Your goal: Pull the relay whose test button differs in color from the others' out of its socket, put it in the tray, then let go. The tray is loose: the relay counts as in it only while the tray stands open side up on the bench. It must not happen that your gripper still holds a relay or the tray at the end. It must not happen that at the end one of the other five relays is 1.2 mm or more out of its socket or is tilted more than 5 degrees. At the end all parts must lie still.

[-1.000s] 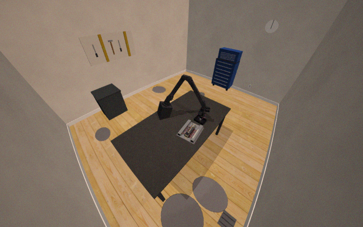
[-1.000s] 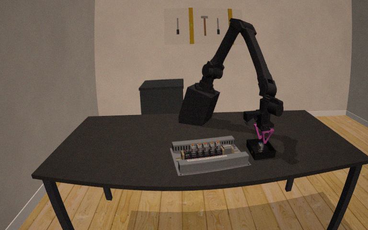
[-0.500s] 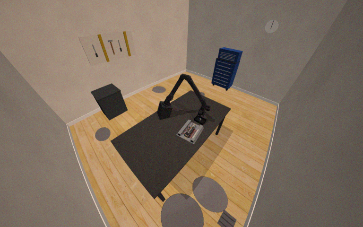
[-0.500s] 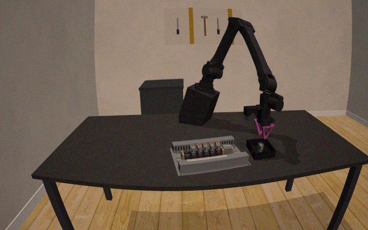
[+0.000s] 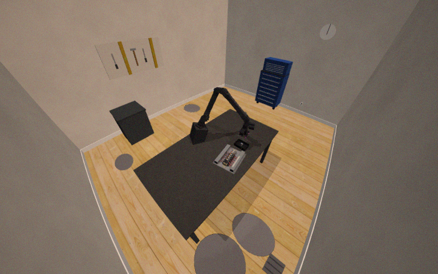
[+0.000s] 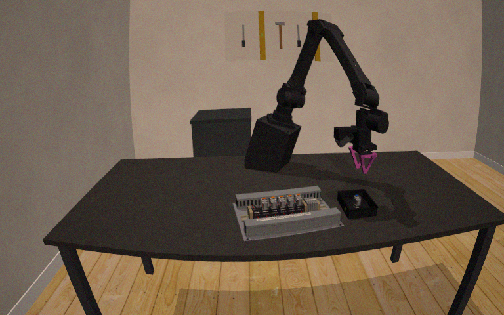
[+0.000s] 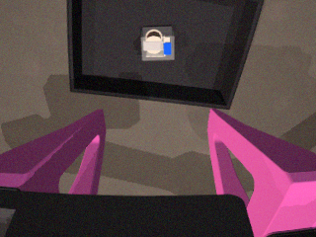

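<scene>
The relay with the blue test button (image 7: pixel 158 45) (image 6: pixel 357 200) stands in the black tray (image 7: pixel 99 86) (image 6: pixel 348 213) (image 5: pixel 238 145), which sits open side up on the dark bench, right of the relay panel (image 6: pixel 289 227) (image 5: pixel 220 154). Several relays with orange buttons (image 6: pixel 281 200) stay in their sockets on the panel. My gripper (image 7: pixel 156 118) (image 6: pixel 363 163) (image 5: pixel 244 132) has pink fingers, is open and empty, and hangs well above the tray, a little behind it.
The arm's black base (image 6: pixel 272 142) (image 5: pixel 198 132) stands at the back of the bench (image 6: pixel 148 200). A dark cabinet (image 6: pixel 220 131) stands behind the bench, a blue drawer chest (image 5: pixel 273 82) by the far wall.
</scene>
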You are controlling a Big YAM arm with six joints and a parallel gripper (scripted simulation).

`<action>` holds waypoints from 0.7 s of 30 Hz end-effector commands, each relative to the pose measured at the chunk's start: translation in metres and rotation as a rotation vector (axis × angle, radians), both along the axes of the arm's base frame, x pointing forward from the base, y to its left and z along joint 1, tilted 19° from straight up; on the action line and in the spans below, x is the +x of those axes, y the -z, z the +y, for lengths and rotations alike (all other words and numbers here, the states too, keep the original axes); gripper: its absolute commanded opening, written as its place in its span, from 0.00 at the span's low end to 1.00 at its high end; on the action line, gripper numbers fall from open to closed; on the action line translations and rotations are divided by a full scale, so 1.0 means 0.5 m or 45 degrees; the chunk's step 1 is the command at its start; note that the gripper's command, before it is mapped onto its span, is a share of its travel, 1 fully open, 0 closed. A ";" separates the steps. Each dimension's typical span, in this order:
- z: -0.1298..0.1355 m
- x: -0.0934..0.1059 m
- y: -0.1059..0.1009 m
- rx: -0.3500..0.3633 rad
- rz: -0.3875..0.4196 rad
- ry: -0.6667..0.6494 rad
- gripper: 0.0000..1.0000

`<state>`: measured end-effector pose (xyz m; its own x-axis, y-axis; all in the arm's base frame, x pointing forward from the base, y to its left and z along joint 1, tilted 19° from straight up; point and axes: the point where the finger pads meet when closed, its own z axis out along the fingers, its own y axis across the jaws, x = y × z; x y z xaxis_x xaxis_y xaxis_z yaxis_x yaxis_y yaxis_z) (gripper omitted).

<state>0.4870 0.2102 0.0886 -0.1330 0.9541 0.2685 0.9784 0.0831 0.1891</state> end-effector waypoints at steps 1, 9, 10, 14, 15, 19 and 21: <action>-0.007 0.038 -0.040 0.013 -0.048 0.011 0.59; -0.006 0.032 -0.022 0.007 -0.026 0.014 0.59; -0.006 0.031 -0.021 0.007 -0.024 0.015 0.59; -0.006 0.030 -0.017 0.006 -0.020 0.016 0.59; -0.006 0.030 -0.019 0.007 -0.022 0.016 0.59; -0.006 0.030 -0.027 0.010 -0.031 0.016 0.59; -0.006 0.030 -0.029 0.011 -0.034 0.016 0.59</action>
